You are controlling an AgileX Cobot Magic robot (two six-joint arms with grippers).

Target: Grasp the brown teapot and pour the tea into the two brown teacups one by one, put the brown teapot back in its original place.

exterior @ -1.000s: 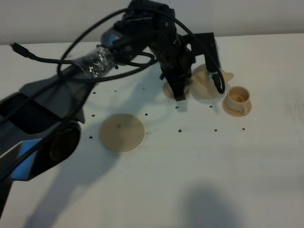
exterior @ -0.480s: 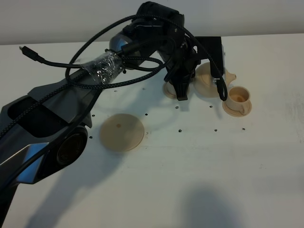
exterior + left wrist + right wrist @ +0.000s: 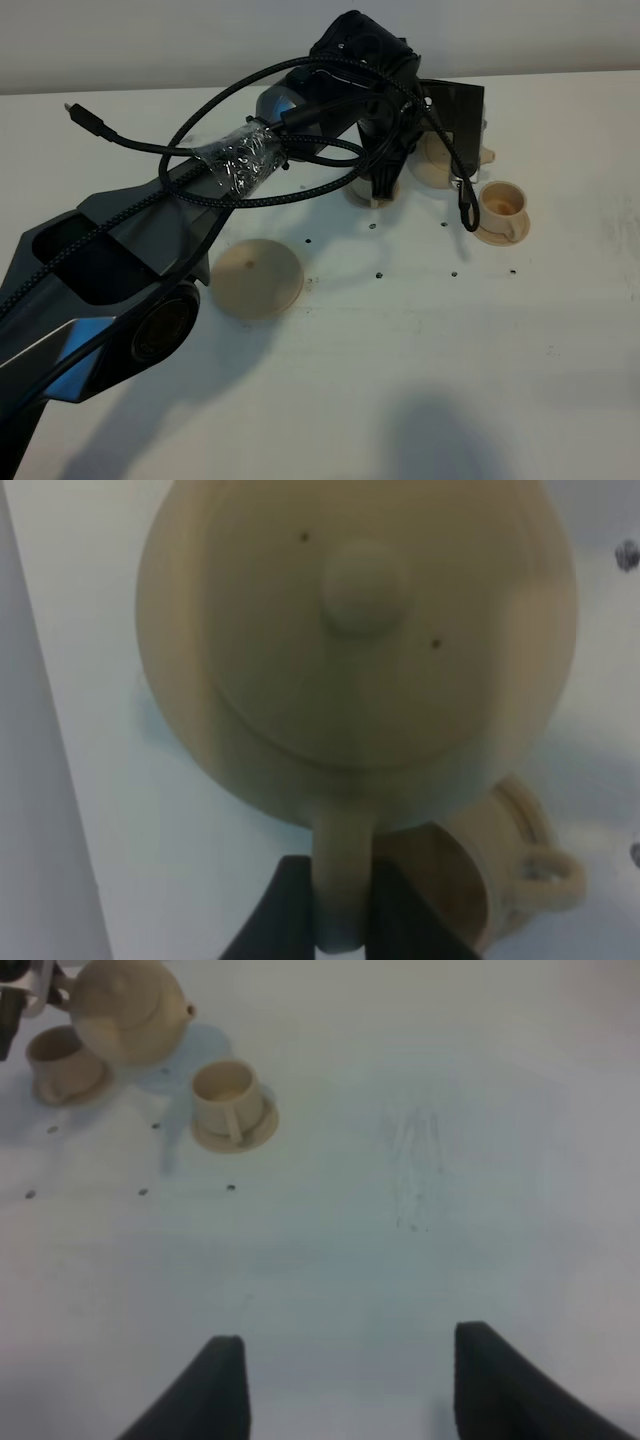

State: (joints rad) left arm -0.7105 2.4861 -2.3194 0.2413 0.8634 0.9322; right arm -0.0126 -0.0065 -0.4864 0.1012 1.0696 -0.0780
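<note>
The brown teapot fills the left wrist view from above, and its loop handle sits between the fingers of my left gripper, which is shut on it. From the high camera the teapot hangs between the two brown teacups, half hidden behind the left gripper. One teacup stands on its saucer to the right, close to the spout. The other teacup is mostly covered by the gripper. The original place, a wide flat saucer, lies bare at front left. My right gripper is open over bare table.
Black cables loop from the left arm over the back of the table, and one hangs down beside the right teacup. Small dark dots mark the white tabletop. The right wrist view shows the teapot and both cups far off.
The left arm has carried the teapot a little to the right and toward the back, bringing its spout closer to the right teacup. The right gripper has not moved.
</note>
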